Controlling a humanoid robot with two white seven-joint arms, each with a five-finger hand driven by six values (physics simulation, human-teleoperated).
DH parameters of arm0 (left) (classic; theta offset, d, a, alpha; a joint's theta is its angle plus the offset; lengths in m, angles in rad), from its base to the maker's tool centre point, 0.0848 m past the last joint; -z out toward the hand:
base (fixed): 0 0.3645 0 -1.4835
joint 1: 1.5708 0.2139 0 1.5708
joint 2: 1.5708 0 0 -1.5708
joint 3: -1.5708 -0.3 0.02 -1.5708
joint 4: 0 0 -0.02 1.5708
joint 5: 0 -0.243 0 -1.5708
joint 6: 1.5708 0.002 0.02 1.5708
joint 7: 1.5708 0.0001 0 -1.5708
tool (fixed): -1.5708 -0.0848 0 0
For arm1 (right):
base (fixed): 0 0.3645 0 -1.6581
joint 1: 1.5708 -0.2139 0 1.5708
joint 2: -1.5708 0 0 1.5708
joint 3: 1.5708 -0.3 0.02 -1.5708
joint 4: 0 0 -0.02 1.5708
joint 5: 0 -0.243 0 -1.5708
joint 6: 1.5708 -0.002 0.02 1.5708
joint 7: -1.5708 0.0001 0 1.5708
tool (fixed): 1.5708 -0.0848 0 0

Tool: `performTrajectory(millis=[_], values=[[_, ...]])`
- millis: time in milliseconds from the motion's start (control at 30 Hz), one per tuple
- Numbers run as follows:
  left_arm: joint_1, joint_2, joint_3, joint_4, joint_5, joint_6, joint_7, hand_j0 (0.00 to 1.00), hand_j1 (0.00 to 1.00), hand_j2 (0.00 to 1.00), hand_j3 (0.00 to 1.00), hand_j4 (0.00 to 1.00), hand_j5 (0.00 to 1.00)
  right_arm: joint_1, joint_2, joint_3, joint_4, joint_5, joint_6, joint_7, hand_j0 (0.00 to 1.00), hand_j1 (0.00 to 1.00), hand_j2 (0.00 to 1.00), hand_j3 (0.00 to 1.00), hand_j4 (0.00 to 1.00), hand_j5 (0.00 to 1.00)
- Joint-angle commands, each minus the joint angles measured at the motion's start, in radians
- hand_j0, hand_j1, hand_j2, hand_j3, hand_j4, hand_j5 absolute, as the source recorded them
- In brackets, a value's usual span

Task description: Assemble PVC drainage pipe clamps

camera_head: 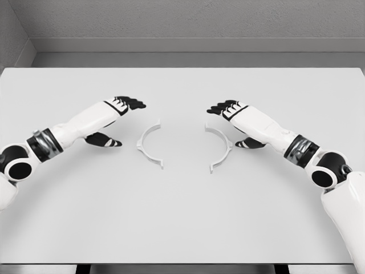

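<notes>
Two white half-ring clamp pieces lie flat on the table, their open sides facing each other with a gap between them. The left clamp half (147,145) curves toward the left, the right clamp half (221,147) toward the right. My left hand (117,120) hovers just left of the left half, fingers spread, thumb low, holding nothing. My right hand (232,121) hovers just right of and behind the right half, fingers extended and thumb below, also holding nothing.
The white table (182,217) spans the whole view, its front edge at the bottom. A grey wall (182,23) rises behind the far edge.
</notes>
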Motion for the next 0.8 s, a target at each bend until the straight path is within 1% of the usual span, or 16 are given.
performTrajectory(millis=[0,133,333,433,500,567,767], values=[[0.000,0.000,-0.007,0.001,0.006,0.001,-0.001,1.00,1.00,1.00,1.00,1.00,1.00,0.000,0.002,0.001,0.002,-0.007,0.002,-0.001,1.00,1.00,1.00,1.00,1.00,1.00],[-0.006,-0.003,-0.008,0.004,0.002,0.001,-0.001,1.00,1.00,1.00,1.00,1.00,1.00,-0.002,0.005,0.003,0.016,-0.007,0.002,-0.001,1.00,1.00,1.00,1.00,1.00,1.00],[-0.015,-0.032,-0.010,0.038,0.000,0.001,-0.002,1.00,1.00,1.00,1.00,1.00,1.00,0.000,0.006,0.006,0.014,-0.007,0.002,-0.001,1.00,1.00,1.00,1.00,1.00,1.00],[-0.029,-0.034,-0.040,0.044,0.000,0.001,-0.002,1.00,1.00,1.00,1.00,1.00,1.00,-0.003,0.008,0.015,0.014,-0.006,0.002,-0.001,1.00,1.00,1.00,1.00,1.00,1.00],[-0.031,-0.044,-0.042,0.046,0.000,0.001,-0.002,1.00,1.00,1.00,1.00,1.00,1.00,-0.003,0.008,0.020,0.014,-0.006,0.002,-0.001,1.00,1.00,1.00,1.00,1.00,1.00],[-0.041,-0.047,-0.043,0.064,0.000,0.001,-0.002,1.00,1.00,1.00,1.00,1.00,1.00,-0.003,0.022,0.021,0.016,-0.006,0.002,-0.001,1.00,1.00,1.00,1.00,1.00,1.00],[-0.044,-0.067,-0.059,0.070,0.000,0.001,-0.002,1.00,1.00,1.00,1.00,1.00,1.00,-0.005,0.037,0.030,0.014,-0.004,0.003,0.012,1.00,1.00,1.00,1.00,1.00,1.00]])
